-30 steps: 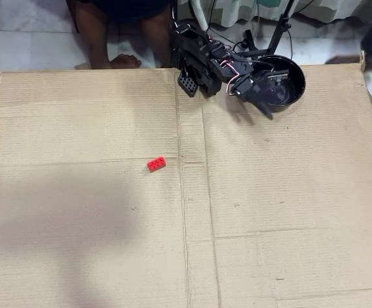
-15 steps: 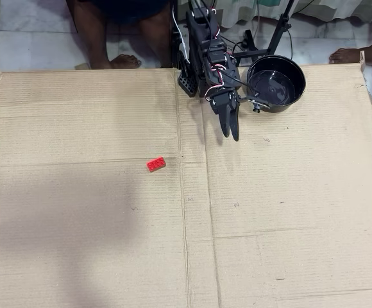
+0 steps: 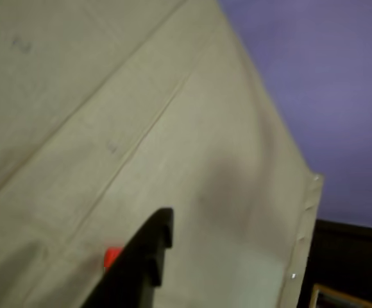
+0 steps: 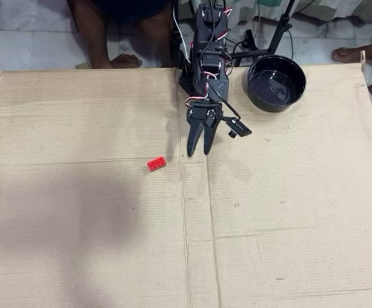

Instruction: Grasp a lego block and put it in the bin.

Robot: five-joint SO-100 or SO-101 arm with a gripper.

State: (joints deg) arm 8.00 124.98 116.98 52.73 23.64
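Observation:
The red lego block [image 4: 156, 163] lies on the cardboard, to the lower left of my gripper [image 4: 197, 154] in the overhead view and a short gap away from it. The gripper points down the sheet, its two fingers slightly apart with nothing between them. In the wrist view one black finger [image 3: 151, 253] rises from the bottom edge and partly hides the block [image 3: 111, 256] just to its left. The bin, a glossy black bowl [image 4: 251, 90], stands at the back right, beside the arm's base. It is out of the wrist view.
A large cardboard sheet [image 4: 288, 212] covers the table top; its edge [image 3: 304, 237] shows at the right of the wrist view. Bare feet [image 4: 125, 61] [image 4: 349, 54] and a black stand [image 4: 276, 35] with cables are behind the arm.

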